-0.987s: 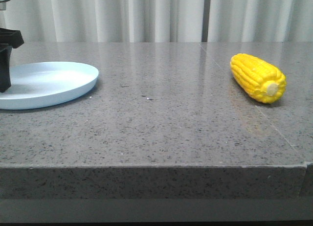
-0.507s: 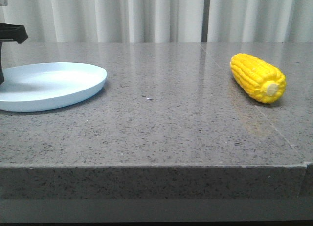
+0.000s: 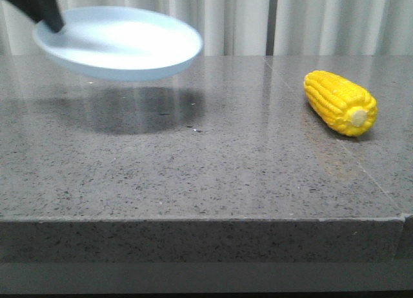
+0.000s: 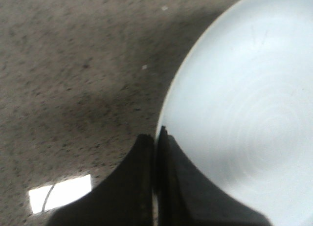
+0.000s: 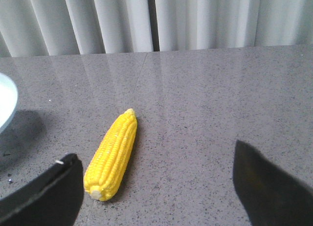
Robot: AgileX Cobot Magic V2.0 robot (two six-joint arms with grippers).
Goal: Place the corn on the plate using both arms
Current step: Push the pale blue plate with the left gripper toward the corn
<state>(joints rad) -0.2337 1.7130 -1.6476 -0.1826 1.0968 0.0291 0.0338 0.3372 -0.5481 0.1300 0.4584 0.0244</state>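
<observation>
The left hand [image 4: 155, 138] is clamped on the rim of the shallow round pale blue plate [image 3: 122, 43], which hangs slightly tilted, clear of the grey speckled stone counter [image 3: 213, 162]. The right hand [image 5: 156, 187] hovers with fingers apart behind the bright yellow corn cob [image 3: 341, 102], lying on the counter well apart from the plate. Best to level the plate and carry it gently towards the corn.

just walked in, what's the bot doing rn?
The left pincer is shut on the rim of the pale blue plate and holds it in the air above the grey table, its shadow beneath. The corn lies untouched on the table to the right. The right pincer hangs open above the table near it.
</observation>
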